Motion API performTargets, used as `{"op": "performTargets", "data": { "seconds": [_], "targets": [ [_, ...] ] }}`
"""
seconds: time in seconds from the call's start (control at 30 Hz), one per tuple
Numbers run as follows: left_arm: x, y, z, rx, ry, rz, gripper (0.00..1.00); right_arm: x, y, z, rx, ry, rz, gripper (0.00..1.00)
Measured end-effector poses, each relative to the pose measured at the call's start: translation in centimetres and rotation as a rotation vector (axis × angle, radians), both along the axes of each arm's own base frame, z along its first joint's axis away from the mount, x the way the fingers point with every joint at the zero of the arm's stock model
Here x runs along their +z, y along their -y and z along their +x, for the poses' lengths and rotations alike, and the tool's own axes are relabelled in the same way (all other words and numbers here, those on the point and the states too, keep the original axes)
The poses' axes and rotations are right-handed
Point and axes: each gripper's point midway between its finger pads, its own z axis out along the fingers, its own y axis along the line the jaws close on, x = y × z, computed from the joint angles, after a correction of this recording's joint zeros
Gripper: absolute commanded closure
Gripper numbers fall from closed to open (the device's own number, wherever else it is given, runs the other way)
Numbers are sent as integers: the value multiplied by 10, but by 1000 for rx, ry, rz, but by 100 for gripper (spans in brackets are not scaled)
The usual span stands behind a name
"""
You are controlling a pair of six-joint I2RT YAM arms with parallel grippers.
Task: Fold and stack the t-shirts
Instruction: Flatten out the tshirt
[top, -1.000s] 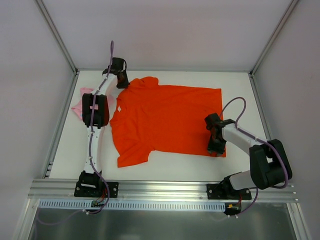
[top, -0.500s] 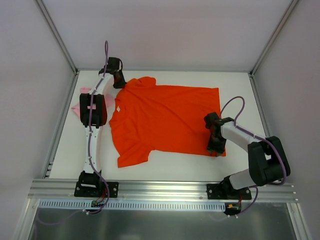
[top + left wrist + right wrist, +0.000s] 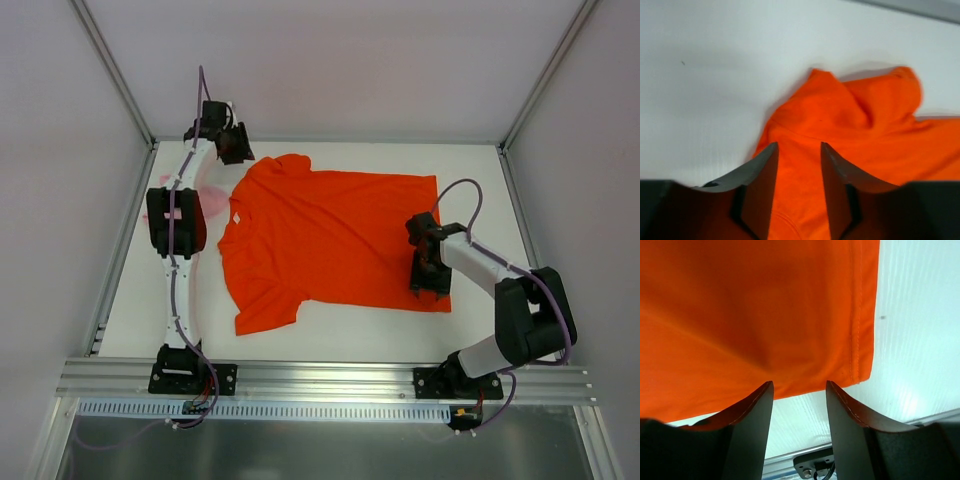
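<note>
1. Jaws of the left gripper (image 3: pixel 799 147) stand spread above the rumpled far sleeve of the orange-red t-shirt (image 3: pixel 330 235) and pinch nothing. Jaws of the right gripper (image 3: pixel 799 385) are likewise spread and empty over the near hem corner.
2. The orange-red t-shirt lies opened out and mostly flat on the table (image 3: pixel 480 175), collar end toward the left arm and hem toward the right arm.
3. The pink t-shirt (image 3: pixel 213 198) lies near the table's left edge, largely hidden by the left arm.
4. Handling, as judged: the cloth is light and limp. It will sag from any pinch, and a single layer may slip free.
5. Suggested holds: the stitched hem corners and the shoulder seams, where doubled fabric gives the jaws firmer purchase.
</note>
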Motion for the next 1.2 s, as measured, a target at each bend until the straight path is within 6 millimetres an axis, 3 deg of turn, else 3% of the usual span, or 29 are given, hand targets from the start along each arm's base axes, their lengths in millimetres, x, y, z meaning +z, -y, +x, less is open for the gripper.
{"op": "performTargets", "data": {
  "seconds": [0.2, 0.3, 0.37, 0.47, 0.67, 0.73, 0.77, 0.8, 0.83, 0.87, 1.03, 1.2],
  "targets": [
    [100, 2, -8, -14, 143, -10, 57, 42, -16, 43, 61, 114, 47, 43],
    [142, 0, -36, -1, 144, -17, 61, 67, -20, 57, 79, 178, 65, 41],
    [154, 1, -67, 10, 112, -38, 61, 79, -21, 61, 85, 208, 71, 41],
    [137, 5, -133, 34, -29, -65, 60, 85, -20, 61, 86, 215, 70, 41],
    [54, 39, -262, -11, -367, -53, 58, 76, -15, 52, 66, 184, 57, 42],
    [37, 48, -297, -32, -442, -59, 49, 69, -10, 47, 37, 171, 56, 42],
    [31, 50, -312, -27, -470, -66, 35, 65, -6, 44, 14, 164, 58, 43],
    [28, 48, -322, -17, -487, -69, 17, 61, -1, 41, -12, 157, 58, 42],
    [26, 46, -332, 2, -496, -76, 15, 57, 4, 38, -39, 150, 58, 42],
    [25, 44, -340, 11, -500, -81, 22, 53, 9, 34, -63, 140, 56, 42],
    [24, 35, -368, 80, -470, -104, 22, 38, 23, 17, -152, 104, 44, 42],
    [-4, 30, -401, 140, -519, -87, 24, 31, 30, 8, -221, 106, 41, 42]
  ]
}}
